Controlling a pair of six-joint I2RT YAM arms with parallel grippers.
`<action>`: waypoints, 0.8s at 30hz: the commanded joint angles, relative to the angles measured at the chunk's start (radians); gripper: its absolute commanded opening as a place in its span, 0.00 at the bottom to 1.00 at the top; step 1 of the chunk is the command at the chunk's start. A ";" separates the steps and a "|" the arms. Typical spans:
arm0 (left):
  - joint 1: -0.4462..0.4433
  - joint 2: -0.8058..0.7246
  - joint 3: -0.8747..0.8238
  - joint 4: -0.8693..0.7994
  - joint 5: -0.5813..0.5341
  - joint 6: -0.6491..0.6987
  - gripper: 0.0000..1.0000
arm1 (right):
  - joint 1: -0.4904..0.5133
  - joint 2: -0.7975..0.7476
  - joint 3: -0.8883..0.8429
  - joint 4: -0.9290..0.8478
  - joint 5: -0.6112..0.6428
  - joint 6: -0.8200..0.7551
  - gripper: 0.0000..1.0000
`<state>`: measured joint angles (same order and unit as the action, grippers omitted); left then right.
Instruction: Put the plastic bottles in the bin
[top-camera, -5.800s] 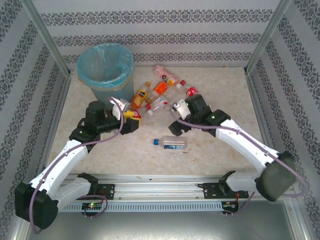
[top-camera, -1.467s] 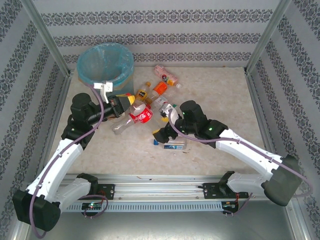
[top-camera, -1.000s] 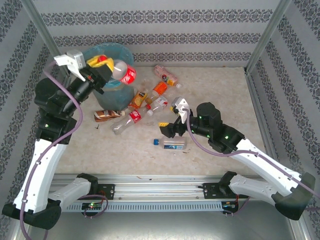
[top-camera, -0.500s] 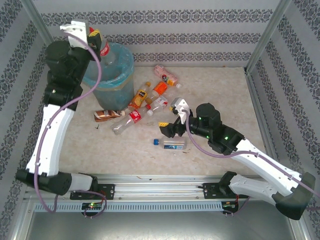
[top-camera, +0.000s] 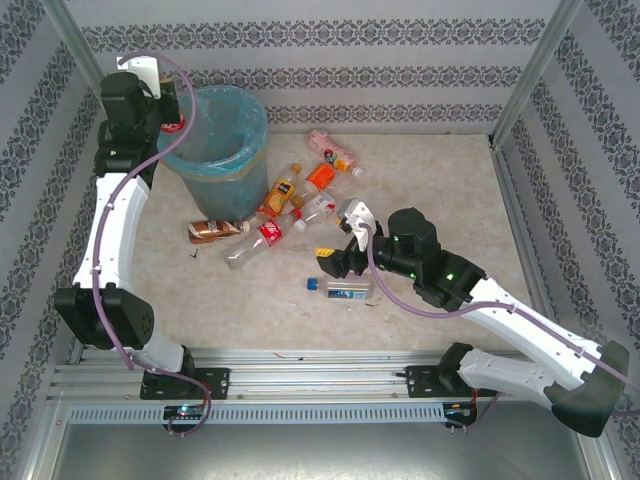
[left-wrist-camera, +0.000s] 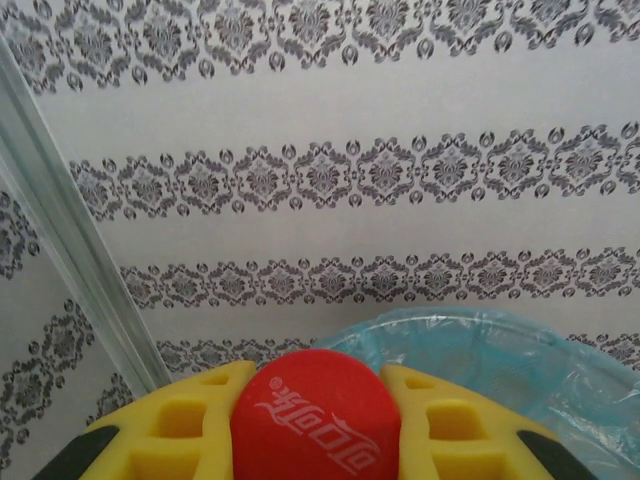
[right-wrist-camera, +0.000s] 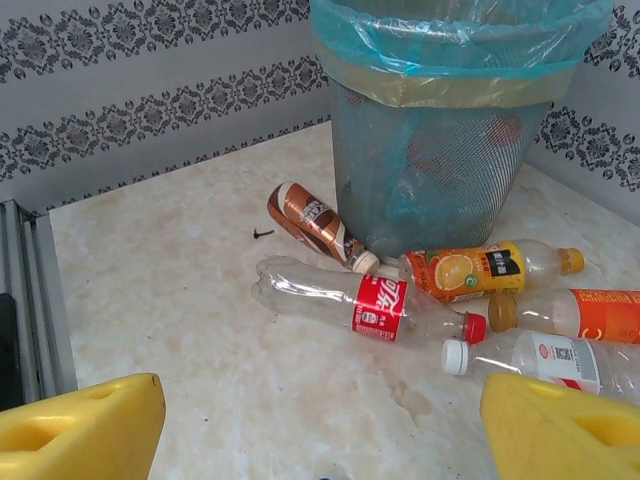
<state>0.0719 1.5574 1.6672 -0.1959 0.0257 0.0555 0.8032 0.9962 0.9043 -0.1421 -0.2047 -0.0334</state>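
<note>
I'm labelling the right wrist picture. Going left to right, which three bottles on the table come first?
brown bottle → red-labelled clear bottle → yellow-labelled juice bottle

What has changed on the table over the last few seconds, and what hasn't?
The left gripper took a red-capped bottle from the pile, lifted it and carried it to the left rim of the bin, still gripping it. The right gripper, open, pulled back from the pile and hangs by the blue-capped bottle. The bin, that bottle and most of the pile stayed put.
</note>
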 joint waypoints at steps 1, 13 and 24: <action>0.010 0.025 -0.048 0.056 0.062 -0.028 0.00 | 0.012 -0.025 -0.021 0.009 0.013 -0.017 0.82; 0.011 0.073 -0.183 0.166 0.124 -0.011 0.00 | 0.016 -0.015 -0.030 0.006 0.008 -0.005 0.81; 0.010 0.078 -0.245 0.372 0.158 -0.060 0.00 | 0.023 -0.011 -0.030 0.004 0.012 -0.012 0.80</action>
<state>0.0727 1.6283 1.4475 0.0357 0.1555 0.0196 0.8101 0.9863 0.8848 -0.1448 -0.1986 -0.0330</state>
